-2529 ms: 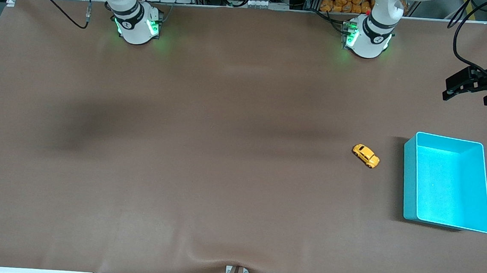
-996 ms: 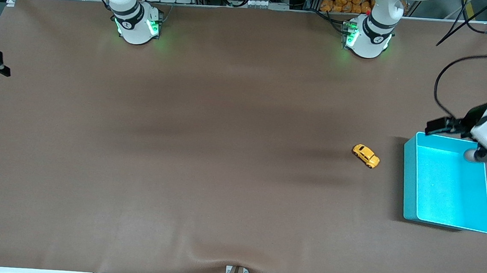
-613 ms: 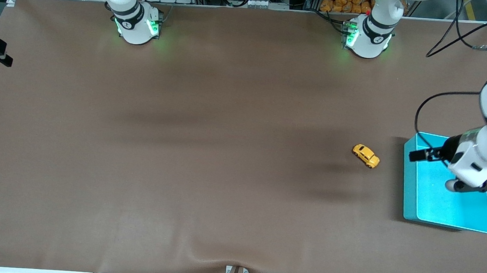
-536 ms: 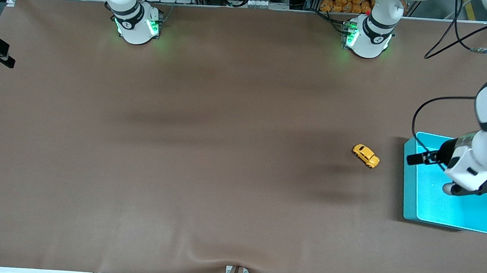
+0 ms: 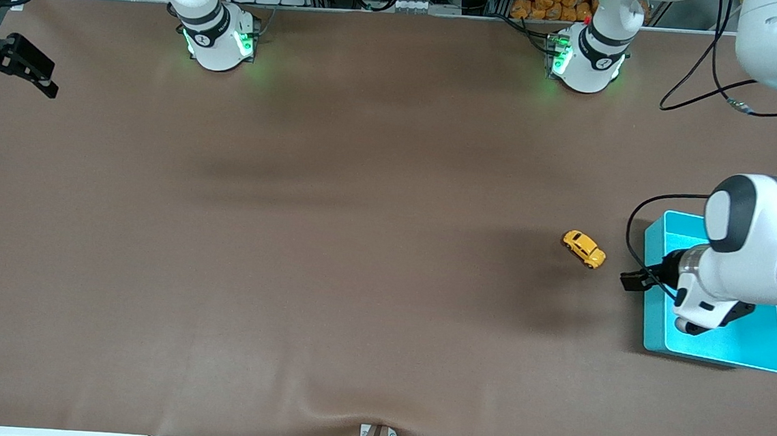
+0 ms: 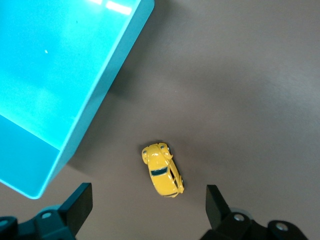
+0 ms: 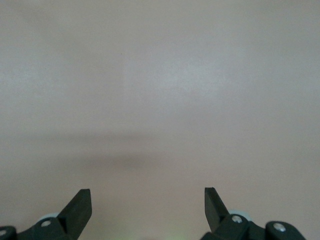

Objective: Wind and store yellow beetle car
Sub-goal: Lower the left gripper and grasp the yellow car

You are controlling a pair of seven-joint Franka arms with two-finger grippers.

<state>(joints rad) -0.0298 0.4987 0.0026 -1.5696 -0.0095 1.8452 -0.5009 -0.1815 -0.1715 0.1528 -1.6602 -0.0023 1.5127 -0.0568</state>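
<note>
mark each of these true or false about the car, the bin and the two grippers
1. The yellow beetle car lies inside the teal bin. False: it sits on the table beside the bin, toward the left arm's end.
2. The left gripper is open and holds nothing. True.
3. The car lies on its side. False: it rests on its wheels, roof up.
4. The right gripper is open over bare table at the right arm's end. True.
5. The left gripper is clamped on the car. False: it hangs above it, by the bin's edge, fingers apart.
</note>
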